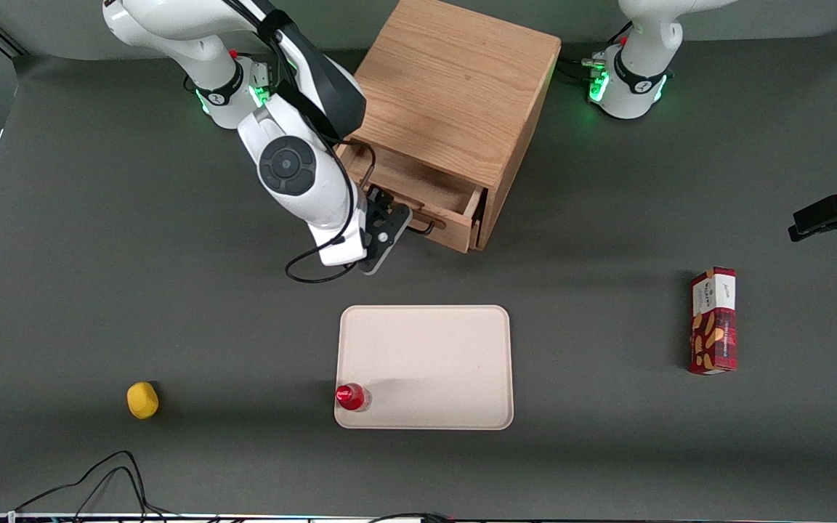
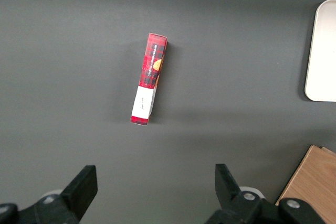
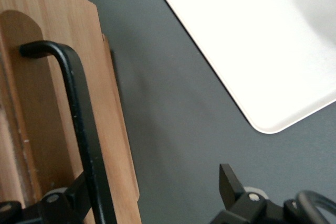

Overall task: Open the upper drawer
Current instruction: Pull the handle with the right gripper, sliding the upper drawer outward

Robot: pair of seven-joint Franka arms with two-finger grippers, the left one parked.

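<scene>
Cables [image 1: 84, 483] trail along the desk [image 1: 607, 450] edge nearest the front camera. A little farther in sit a yellow lemon-like object [image 1: 142, 400] toward the working arm's end and a cream tray [image 1: 426, 349] with a small red-capped bottle [image 1: 351, 396] standing in one near corner. A red plaid snack box [image 1: 713, 320] lies toward the parked arm's end; its lettering is too small to read. Farther from the camera than the tray stands the oak cabinet [image 1: 455, 94], and the upper drawer [image 1: 429, 192] is pulled partly out of it, its wooden inside showing. The gripper [image 1: 389, 232] sits right at the drawer's front, by the black handle [image 1: 422, 226].

From the left wrist, the same snack box [image 2: 149, 78] lies flat on the dark desk [image 2: 63, 51], red tartan with a white end panel bearing writing I cannot make out. A corner of the tray [image 2: 323, 56] and a corner of the cabinet [image 2: 312, 182] show at the frame's edges.

From the right wrist, the black wire handle [image 3: 79, 124] runs across the drawer's front panel [image 3: 113, 129]. The jaws stand open: one finger [image 3: 68, 203] lies against the handle bar, apparently at or just under it, while the other finger [image 3: 230, 182] hangs well apart over bare desk [image 3: 178, 129]. The tray's rounded corner [image 3: 273, 77] lies nearby.
</scene>
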